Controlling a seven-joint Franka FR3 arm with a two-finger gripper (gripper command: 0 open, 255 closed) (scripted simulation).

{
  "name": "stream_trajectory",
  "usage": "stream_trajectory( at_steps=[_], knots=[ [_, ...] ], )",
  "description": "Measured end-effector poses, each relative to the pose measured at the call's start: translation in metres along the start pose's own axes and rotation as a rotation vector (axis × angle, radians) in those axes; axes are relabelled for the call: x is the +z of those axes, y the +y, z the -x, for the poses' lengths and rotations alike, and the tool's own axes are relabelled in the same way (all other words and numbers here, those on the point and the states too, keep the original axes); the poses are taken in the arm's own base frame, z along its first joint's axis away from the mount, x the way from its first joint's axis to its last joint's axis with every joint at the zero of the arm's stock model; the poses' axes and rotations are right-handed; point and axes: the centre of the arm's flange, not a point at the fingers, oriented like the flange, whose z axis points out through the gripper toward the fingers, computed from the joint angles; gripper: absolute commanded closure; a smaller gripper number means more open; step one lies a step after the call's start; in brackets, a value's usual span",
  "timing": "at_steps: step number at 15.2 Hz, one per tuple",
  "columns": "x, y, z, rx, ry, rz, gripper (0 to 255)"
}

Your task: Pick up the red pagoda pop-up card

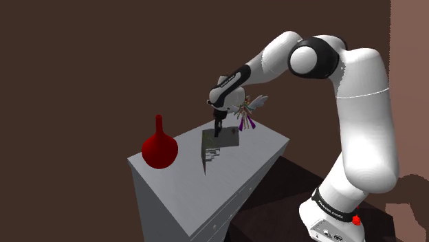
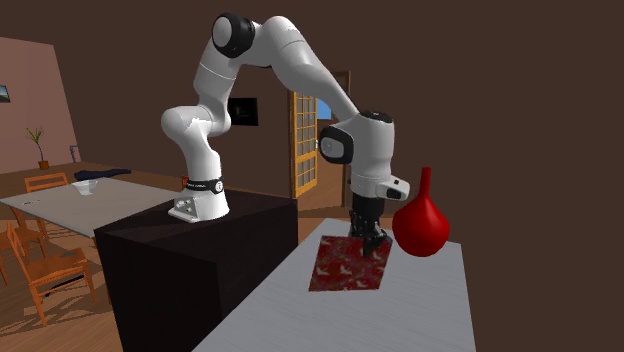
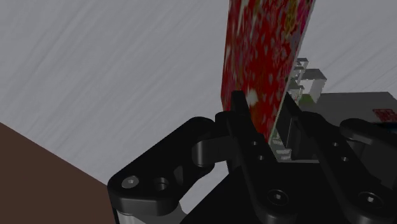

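- pop-up card (image 2: 348, 264): deep red, pale scattered flecks.
- vase (image 2: 420, 225): plain glossy red.
- table (image 1: 185, 189): light grey, faintly streaked.
- end effector (image 2: 371, 238): all black.
- fairy figurine (image 1: 247, 110): white wings, purple skirt.

Looking at dark brown walls (image 1: 103, 55) nearly all round, giving way to a pinkish wall (image 2: 40, 90) at the second exterior view's left. Using a grey drawer cabinet (image 1: 185, 173) as the work surface. Showing, further back, a wooden door with glass panes (image 2: 305, 140), 1 dark picture (image 2: 243, 110) beside it, a long pale table (image 2: 70, 205) with wooden chairs (image 2: 40, 270) by it, 1 potted plant (image 2: 38, 145) and a wood floor (image 2: 60, 325).
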Motion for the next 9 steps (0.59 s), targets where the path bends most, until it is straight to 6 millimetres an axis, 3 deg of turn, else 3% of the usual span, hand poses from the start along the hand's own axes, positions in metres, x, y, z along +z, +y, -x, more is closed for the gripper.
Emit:
stream_trajectory(
  at_steps=[9],
  knots=[
    [-0.047, -0.005, -0.002, 0.0, 0.0, 0.0, 255]
  ],
)
